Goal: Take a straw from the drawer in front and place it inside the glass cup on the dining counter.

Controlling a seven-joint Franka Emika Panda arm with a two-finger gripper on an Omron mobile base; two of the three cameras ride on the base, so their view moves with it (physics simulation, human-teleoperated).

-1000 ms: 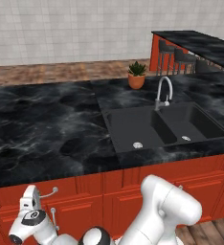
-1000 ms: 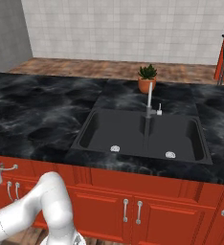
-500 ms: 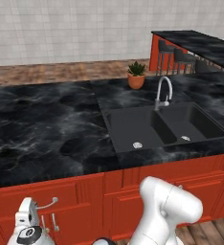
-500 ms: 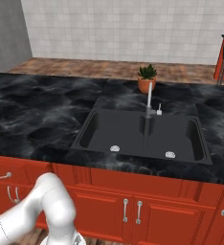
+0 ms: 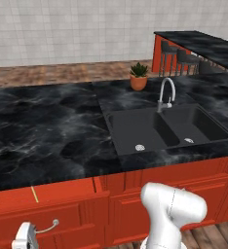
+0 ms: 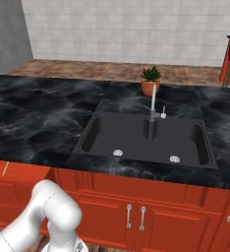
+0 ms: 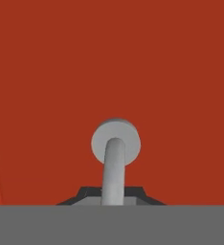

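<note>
While the gripper [image 7: 113,200] stays clamped on the silver handle [image 7: 115,162] at lower centre, the drawer [image 5: 47,194] at lower left is partly open, exposing the straw [image 5: 34,194]; pulling straight outward should avoid slipping.

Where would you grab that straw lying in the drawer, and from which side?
Around the middle of the straw, coming straight down from above. It is thin and lies flat on the floor of the drawer, running front to back, so fingers closing across it from its two sides should catch it. The drawer looks only slightly open, so room is probably tight.
</note>
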